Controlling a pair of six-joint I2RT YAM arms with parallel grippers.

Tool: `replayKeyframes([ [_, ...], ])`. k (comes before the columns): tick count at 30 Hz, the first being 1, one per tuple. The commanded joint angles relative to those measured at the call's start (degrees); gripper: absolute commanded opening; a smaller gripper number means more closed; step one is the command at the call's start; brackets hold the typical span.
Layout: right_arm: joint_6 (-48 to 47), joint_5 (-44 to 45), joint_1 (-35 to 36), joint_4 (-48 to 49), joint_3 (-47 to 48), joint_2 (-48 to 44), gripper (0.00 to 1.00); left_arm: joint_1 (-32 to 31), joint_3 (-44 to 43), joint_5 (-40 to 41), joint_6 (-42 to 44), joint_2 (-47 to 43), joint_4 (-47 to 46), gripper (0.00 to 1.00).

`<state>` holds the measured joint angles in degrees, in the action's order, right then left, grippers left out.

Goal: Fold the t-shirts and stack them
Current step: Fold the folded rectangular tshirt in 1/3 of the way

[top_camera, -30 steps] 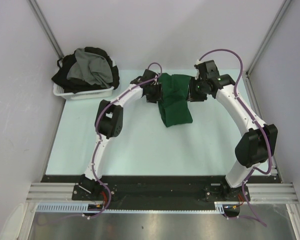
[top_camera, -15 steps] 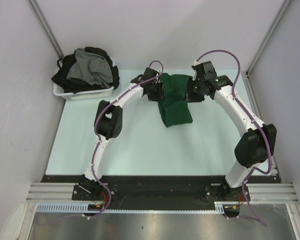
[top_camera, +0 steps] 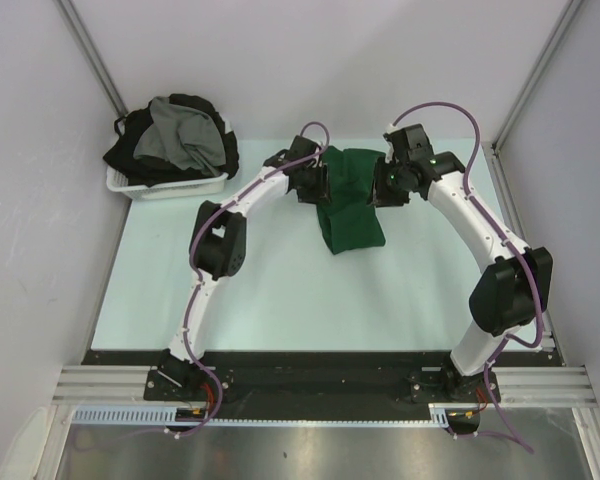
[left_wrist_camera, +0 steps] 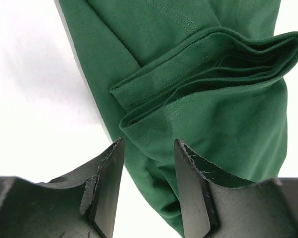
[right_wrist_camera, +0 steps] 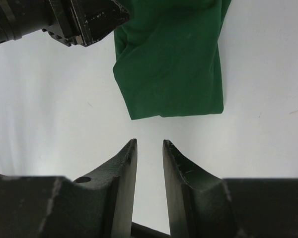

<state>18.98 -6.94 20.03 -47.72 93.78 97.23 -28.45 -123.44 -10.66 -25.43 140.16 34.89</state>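
The green shirt (top_camera: 350,205) lies folded towards the far middle of the table (top_camera: 260,290), its long axis running from far to near with a slight slant. The two arms flank its far end. The left gripper (top_camera: 315,188) sits at the shirt's left edge and the right gripper (top_camera: 385,188) at its right edge.

From the left wrist, the left gripper (left_wrist_camera: 148,144) has its fingers parted about halfway. Green cloth (left_wrist_camera: 203,124) shows through the gap, and the stacked fold edges lie just ahead and to the right. I see nothing pinched.

From the right wrist, the right gripper (right_wrist_camera: 149,143) has its fingers a narrow gap apart with only bare table between them. The shirt (right_wrist_camera: 171,64) lies straight ahead, clear of the tips. So the left arm looks nearer for any regrasp, since its fingers already hang over the hem.

The other shirts (top_camera: 175,135), grey over black, are heaped in the basket (top_camera: 170,188) at the far left, well apart.

No brand, label or writing can be read anywhere.
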Motion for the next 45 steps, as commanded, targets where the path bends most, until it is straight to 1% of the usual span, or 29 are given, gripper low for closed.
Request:
replayKeyframes([
  [1,-0.5,0.1,-0.2,0.6,-0.2,-2.0,0.32,-0.4,-3.3,1.6,1.1,-1.1,0.5,0.51],
  [15,-0.8,0.7,-0.2,-0.3,-0.2,-2.1,0.32,-0.4,-4.4,2.0,1.9,1.4,0.8,0.52],
  [27,-1.5,1.7,-0.3,-1.9,0.2,-2.2,0.32,-0.5,-5.2,1.7,1.9,3.5,-0.4,0.50],
  [39,-1.1,1.4,0.5,-1.9,1.0,-1.0,0.31,-0.6,-5.4,1.8,2.1,3.8,-0.8,0.38],
  [42,-0.8,1.4,0.8,-1.8,1.0,-0.7,0.31,-0.6,-5.4,2.0,2.4,3.4,-0.3,0.32],
  [44,-0.7,1.3,0.9,-1.5,1.0,-0.6,0.30,-0.6,-5.3,2.2,2.7,2.9,0.0,0.24],
  [45,-0.6,1.2,1.1,-1.4,1.1,-0.6,0.30,-0.6,-5.4,2.4,2.8,2.9,0.1,0.18],
])
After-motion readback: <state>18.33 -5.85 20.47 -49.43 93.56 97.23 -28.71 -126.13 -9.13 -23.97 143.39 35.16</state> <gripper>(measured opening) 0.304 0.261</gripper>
